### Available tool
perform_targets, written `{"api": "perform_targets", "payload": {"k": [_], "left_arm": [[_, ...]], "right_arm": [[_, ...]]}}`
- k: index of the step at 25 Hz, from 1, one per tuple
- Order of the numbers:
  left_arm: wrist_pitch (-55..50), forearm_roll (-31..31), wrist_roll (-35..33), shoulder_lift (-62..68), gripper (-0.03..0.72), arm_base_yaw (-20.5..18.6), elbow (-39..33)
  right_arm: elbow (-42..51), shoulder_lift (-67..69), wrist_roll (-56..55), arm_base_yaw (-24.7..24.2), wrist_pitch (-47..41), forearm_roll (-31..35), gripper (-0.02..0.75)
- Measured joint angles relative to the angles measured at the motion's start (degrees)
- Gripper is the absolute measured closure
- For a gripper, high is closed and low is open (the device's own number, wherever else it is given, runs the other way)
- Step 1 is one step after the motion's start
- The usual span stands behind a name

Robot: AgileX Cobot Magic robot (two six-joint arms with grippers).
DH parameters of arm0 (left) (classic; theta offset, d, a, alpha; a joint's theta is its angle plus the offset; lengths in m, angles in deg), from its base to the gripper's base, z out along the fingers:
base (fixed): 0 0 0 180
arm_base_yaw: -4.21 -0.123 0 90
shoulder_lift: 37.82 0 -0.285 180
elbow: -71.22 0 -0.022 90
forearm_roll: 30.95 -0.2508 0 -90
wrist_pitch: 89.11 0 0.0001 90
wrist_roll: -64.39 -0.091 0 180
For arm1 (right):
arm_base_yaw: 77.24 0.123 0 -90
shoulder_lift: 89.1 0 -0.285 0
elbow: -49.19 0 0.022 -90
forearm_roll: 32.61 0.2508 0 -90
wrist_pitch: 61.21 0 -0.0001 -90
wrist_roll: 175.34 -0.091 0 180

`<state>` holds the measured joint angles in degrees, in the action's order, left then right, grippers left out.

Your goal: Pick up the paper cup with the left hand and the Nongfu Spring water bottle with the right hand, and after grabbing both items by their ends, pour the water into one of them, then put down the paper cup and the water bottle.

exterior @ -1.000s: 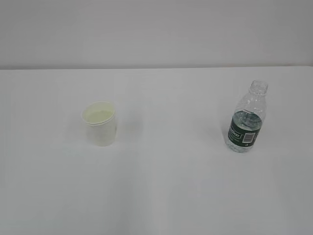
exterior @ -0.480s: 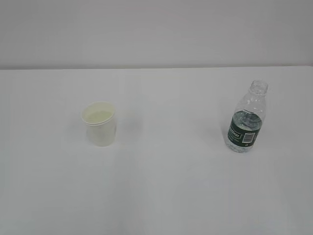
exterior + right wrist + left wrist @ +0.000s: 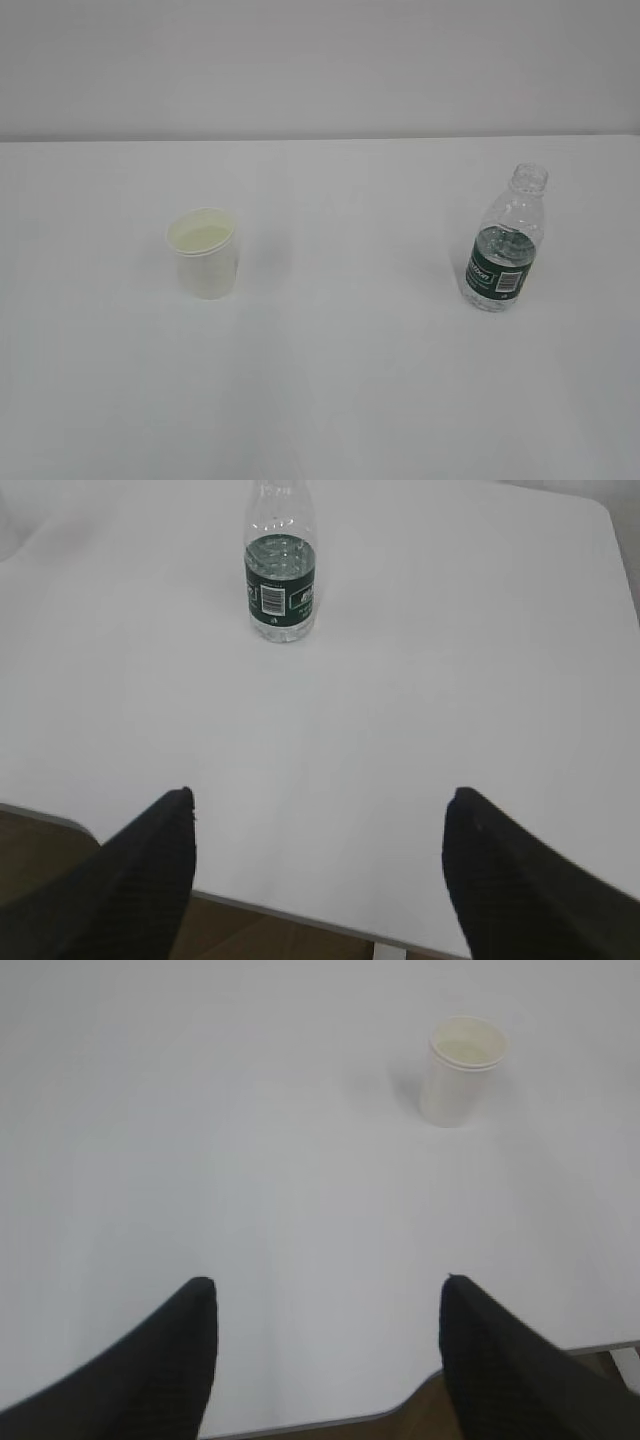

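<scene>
Nothing is shifting on the white table (image 3: 330,400) since the earlier frames. One paper cup (image 3: 205,252) is standing upright at centre left of the exterior view, and one uncapped Nongfu Spring water bottle (image 3: 505,243), water (image 3: 500,250) sitting low inside, is standing well apart at right. Neither arm is showing there. Only the wrist views are showing them: the left hand (image 3: 325,1360) and the right hand (image 3: 320,875), two in all, are hovering over the near table edge, claws apart and holding nothing.

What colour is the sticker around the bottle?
Dark green, with a white barcode patch. The bottle's label shows best in the right wrist view.
</scene>
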<state>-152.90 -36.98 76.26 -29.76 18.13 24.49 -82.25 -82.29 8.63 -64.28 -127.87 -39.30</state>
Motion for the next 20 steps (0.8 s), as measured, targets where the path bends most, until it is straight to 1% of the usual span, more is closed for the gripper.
{"api": "perform_targets", "payload": {"k": [20], "left_arm": [[0.0,0.0,0.0,0.0,0.194,0.0,0.0]], "right_arm": [[0.3,0.0,-0.1,0.0,0.9,0.0,0.164]]}}
